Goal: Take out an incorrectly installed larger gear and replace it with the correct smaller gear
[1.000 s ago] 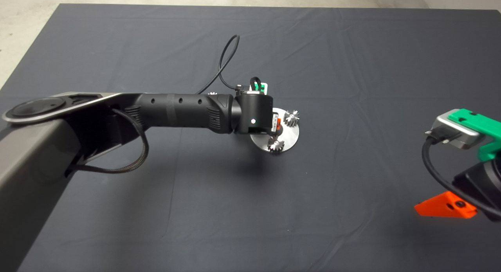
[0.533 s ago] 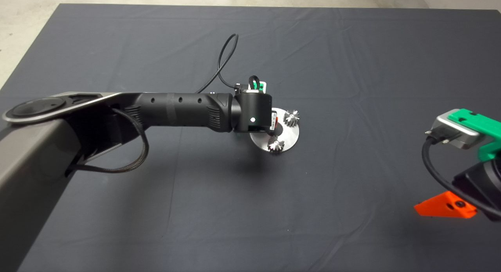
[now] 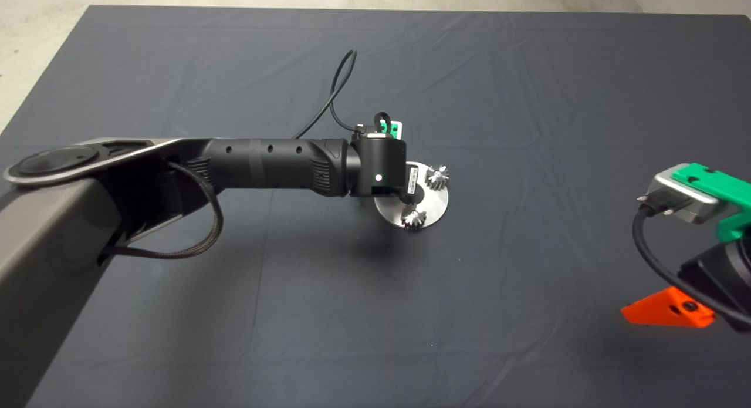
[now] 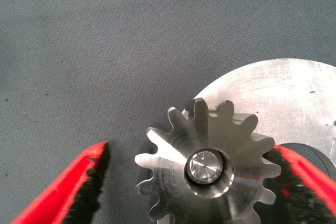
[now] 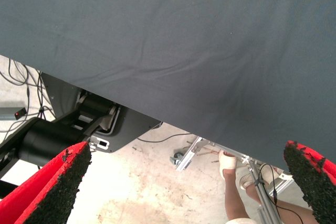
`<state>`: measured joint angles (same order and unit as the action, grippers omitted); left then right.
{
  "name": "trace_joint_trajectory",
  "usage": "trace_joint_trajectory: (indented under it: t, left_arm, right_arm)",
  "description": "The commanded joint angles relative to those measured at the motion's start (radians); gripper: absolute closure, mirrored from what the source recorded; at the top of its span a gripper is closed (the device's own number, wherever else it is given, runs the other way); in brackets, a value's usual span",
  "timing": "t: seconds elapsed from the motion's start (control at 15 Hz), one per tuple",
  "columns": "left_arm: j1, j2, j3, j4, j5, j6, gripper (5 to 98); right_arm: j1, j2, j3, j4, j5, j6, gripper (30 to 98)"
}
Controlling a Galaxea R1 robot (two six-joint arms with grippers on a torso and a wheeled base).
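left hand: (image 4: 191,182) fingers spread, straddling the larger gear (image 4: 207,169). One pad (image 4: 97,182) stands clear of the teeth with a gap; the other pad (image 4: 294,182) looks at or nearly at the teeth, contact can't be confirmed. Not pinching yet.
larger gear: between the two fingers, seated on a shiny pin (image 4: 203,166) through its bore, at the edge of the round metal plate (image 4: 294,98). Hidden under the wrist in the head view.
why there: it sits on a post of the plate, so I'd say it has to come straight up off the pin; a side pull would likely bind.
left arm pose: reaches in across the mat (image 3: 528,103), wrist turned down over the left edge of the plate (image 3: 437,205), camera looking straight down the pin axis. Hand is off-centre on the gear, closer to one finger.
step, my read: closing for the grasp on the larger gear, removal not started.
other gears: two small ones stand on the plate past the hand, one on the far side (image 3: 437,176), one on the near side (image 3: 413,218). Either could be the smaller gear; can't tell which is the replacement, or if it's elsewhere.
risk: pads land on pointed tooth tips, so the grip could slip or twist the gear.
right hand: (image 5: 189,182) parked at the tabletop's edge well away from the plate, fingers spread, holding nothing. Its view shows the mat edge, floor and a person's leg (image 5: 233,198).
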<state>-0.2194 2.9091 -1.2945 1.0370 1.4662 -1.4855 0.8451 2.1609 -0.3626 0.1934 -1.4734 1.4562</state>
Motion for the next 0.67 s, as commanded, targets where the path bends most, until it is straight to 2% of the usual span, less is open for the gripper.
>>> trace_joint_trajectory:
  t: [0.0, 0.13, 0.27, 0.4, 0.47, 0.6]
  left_arm:
    - [-0.018, 0.002, 0.000, 0.012, -0.007, 0.004, 29.2]
    - [-0.018, 0.003, 0.000, 0.012, -0.009, 0.004, 29.2]
    - [-0.018, 0.003, 0.002, 0.011, -0.010, 0.004, 33.8]
    - [-0.018, 0.003, 0.002, 0.012, -0.009, 0.004, 34.2]
    - [-0.018, 0.002, 0.002, 0.012, -0.009, 0.004, 38.1]
    - [-0.018, 0.000, 0.000, 0.012, -0.009, 0.004, 38.8]
  right_arm:
    - [0.017, -0.003, 0.005, 0.026, 0.002, 0.000, 31.7]
    - [0.017, -0.003, 0.005, 0.026, 0.002, 0.000, 31.7]
    - [0.016, -0.003, 0.007, 0.026, 0.002, 0.000, 31.7]
    - [0.016, -0.003, 0.007, 0.026, 0.002, 0.000, 31.7]
    - [0.016, -0.003, 0.007, 0.026, 0.002, 0.000, 31.7]
    - [0.013, -0.003, 0.007, 0.026, 0.002, 0.000, 31.7]
